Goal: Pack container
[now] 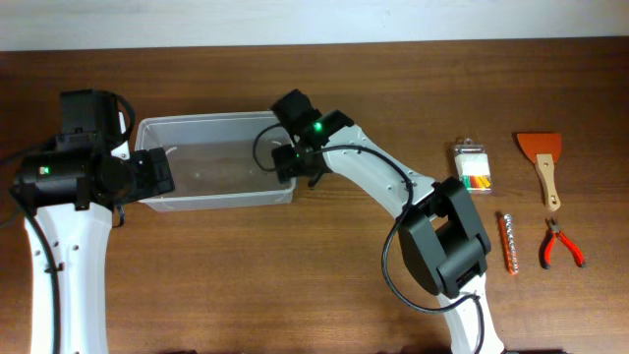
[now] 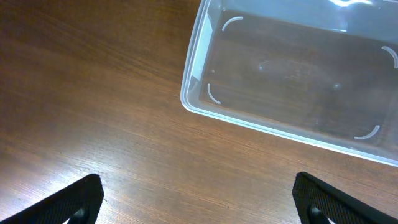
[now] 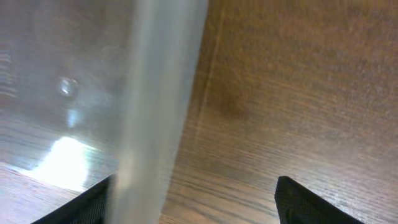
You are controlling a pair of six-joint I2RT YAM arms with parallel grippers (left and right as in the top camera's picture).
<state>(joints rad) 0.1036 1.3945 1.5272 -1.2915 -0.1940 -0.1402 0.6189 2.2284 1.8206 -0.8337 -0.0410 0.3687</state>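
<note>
It's a robot test bench I'm working at here, a lab set-up, not a home or a shop. A plain brown wooden table [image 1: 295,295] fills the view, with a bare white strip [image 1: 314,20] running along its far edge. My left arm [image 1: 59,256] and my right arm [image 1: 447,241] reach over it, with white shells, black joints and loose black cables. Off to my right, tools lie in a tidy spread, each apart from the others: a scraper [image 1: 543,162], red-handled pliers [image 1: 560,243], a small clear case [image 1: 474,167] of coloured bits, and an orange strip [image 1: 509,242] of metal bits. A clear container [image 1: 211,197] sits by itself on the bare wood.
</note>
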